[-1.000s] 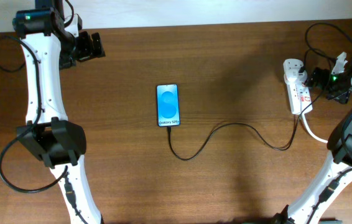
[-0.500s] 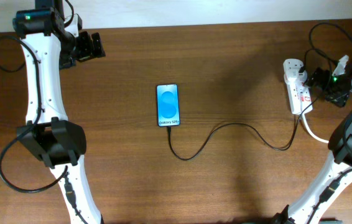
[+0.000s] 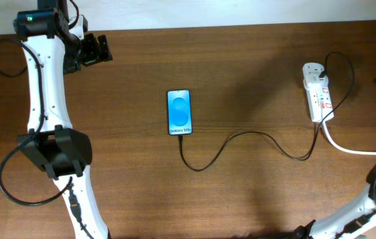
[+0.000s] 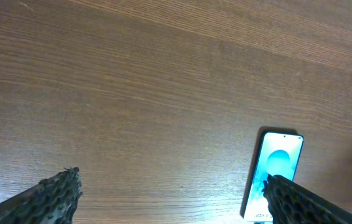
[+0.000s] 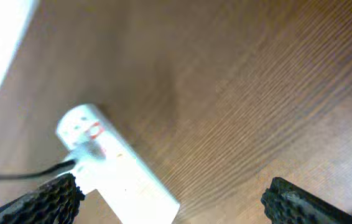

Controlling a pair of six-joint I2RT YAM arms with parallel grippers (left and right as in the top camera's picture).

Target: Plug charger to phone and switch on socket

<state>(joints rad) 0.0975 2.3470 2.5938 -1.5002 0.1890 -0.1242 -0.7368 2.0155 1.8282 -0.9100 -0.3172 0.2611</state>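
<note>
And the right arm has swung clear of the socket [image 3: 318,93]: a second ago it sat beside the strip, now it's nearly out of the overhead view. We see the right gripper [image 5: 176,208] spread wide and empty, and the left gripper [image 4: 170,202] (parked far off) is apart too. The charger [image 3: 244,134] runs from the socket to the lit phone [image 3: 179,112]. We'd judge the switching done.
</note>
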